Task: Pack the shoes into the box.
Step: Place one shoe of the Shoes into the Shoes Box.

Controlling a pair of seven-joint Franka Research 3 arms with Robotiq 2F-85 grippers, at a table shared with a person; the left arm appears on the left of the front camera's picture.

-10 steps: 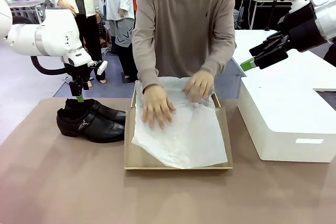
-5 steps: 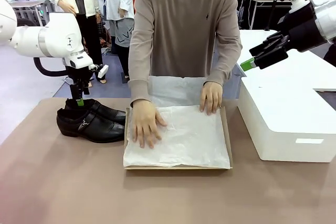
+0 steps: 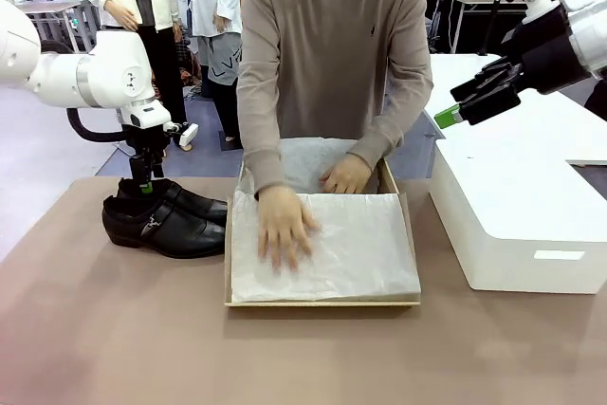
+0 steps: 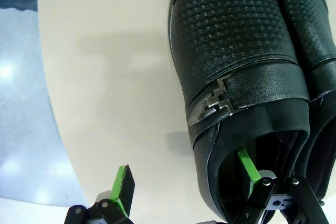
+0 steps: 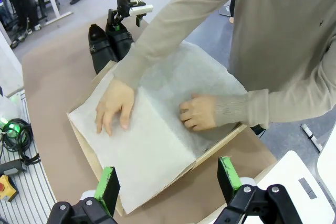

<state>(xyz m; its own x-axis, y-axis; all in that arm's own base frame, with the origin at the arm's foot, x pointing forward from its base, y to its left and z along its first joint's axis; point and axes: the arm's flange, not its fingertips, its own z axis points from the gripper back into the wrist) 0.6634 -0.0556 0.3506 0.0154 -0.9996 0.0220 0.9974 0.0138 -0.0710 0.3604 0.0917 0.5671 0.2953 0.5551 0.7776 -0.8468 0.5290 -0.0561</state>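
Entry: the shoes lie side by side at the left end of the bench, near its far edge, toes pointing at the box and just beside its left wall. Your left gripper is down at the heel of what looks like the far shoe, jaws wide. One finger is inside the heel opening and the other is outside the side wall, so it straddles the wall but grips nothing yet. My reading is that closing here would pinch the wall for a lift. The box sits mid-bench, its far end toward the far edge. The person has one hand flat on the tissue paper and the other hand at the far wall, probably smoothing the lining, so the box isn't free for a shoe. Your right gripper hangs raised over the white box at the right end, open and empty, likely parked clear of the person.
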